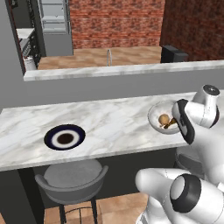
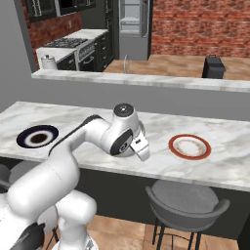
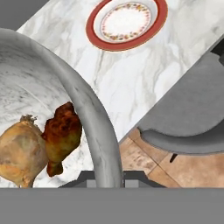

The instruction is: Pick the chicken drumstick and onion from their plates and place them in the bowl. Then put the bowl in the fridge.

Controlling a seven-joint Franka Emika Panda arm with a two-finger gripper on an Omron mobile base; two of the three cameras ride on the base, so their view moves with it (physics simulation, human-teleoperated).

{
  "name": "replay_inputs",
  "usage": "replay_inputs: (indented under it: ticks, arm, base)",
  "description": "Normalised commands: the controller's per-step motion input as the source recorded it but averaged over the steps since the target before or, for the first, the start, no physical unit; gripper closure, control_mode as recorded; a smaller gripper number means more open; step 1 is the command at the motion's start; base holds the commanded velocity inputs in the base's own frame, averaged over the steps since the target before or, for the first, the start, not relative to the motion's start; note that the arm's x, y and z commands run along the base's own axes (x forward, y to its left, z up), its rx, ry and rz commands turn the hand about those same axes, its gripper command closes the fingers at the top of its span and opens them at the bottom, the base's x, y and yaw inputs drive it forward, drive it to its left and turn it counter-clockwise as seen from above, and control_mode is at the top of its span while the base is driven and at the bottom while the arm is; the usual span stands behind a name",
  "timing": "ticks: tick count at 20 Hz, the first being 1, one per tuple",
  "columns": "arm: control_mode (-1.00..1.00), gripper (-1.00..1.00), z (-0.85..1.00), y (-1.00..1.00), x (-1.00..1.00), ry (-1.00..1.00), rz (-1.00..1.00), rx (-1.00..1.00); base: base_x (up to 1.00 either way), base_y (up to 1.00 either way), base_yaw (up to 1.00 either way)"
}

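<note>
On the marble counter (image 1: 113, 120), my gripper (image 3: 107, 177) is clamped on the rim of the bowl (image 3: 94, 118), which already holds the onion (image 3: 19, 151) and chicken drumstick (image 3: 61, 135) (both plates bare), leaving only the fridge (image 2: 131, 27).

A marble counter (image 1: 113, 118) spans mid-frame, carrying a navy plate (image 1: 64, 137) at left, the bowl (image 1: 162, 118) at right, and a red-rimmed plate (image 2: 189, 146).
</note>
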Motion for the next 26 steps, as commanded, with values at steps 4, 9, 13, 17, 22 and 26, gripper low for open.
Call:
replay_inputs:
  ticks: [4,9,13,17,22,26]
  arm:
    - [-1.0,1.0,0.19,0.2,-0.27,0.0,0.0,0.11]
    - [-1.0,1.0,0.18,0.22,-0.25,0.04,0.0,0.1]
    - [-1.0,1.0,0.14,0.18,-0.23,0.04,0.0,0.08]
    - [-1.0,1.0,0.08,0.11,-0.22,0.04,0.0,0.02]
    - [-1.0,1.0,0.02,0.09,-0.15,0.04,0.0,0.03]
    - [-1.0,1.0,-0.01,0.09,0.0,0.05,0.0,0.03]
  base:
    - [0.0,0.0,0.0]
    - [0.0,0.0,0.0]
    - [0.0,0.0,0.0]
    - [0.0,0.0,0.0]
    - [0.0,0.0,0.0]
    - [0.0,0.0,0.0]
